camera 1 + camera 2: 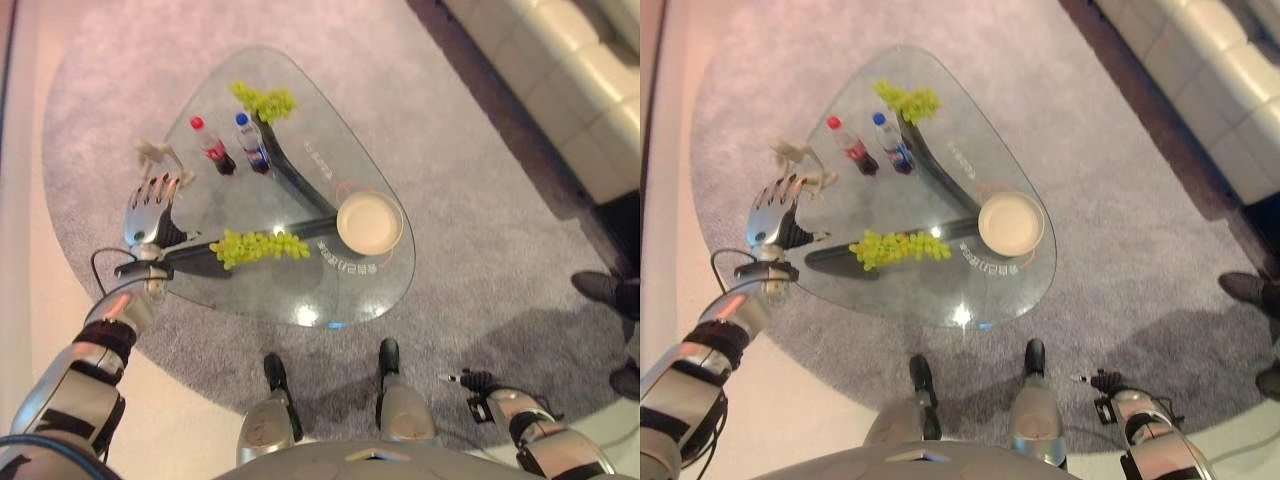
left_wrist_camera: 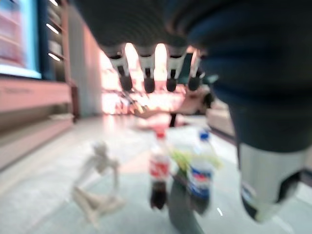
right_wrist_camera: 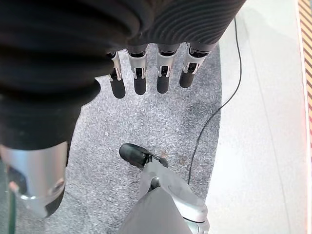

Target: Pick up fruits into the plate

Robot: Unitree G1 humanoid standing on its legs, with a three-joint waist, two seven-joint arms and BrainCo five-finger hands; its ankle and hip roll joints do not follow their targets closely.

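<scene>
Resting on glass table [image 1: 190,270]: two grape bunches [image 1: 258,245], one plate [image 1: 369,223], two bottles [image 1: 212,146]; left hand [image 1: 150,207] in the air, fingers straight.

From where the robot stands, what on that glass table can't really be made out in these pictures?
- Small pale figurine: blurred in the left wrist view, too small in the eye views to tell what it depicts.
- Two bottles: labels unreadable, blurred or too small.
- Far grape bunch: mostly hidden behind the bottles in the left wrist view.
</scene>
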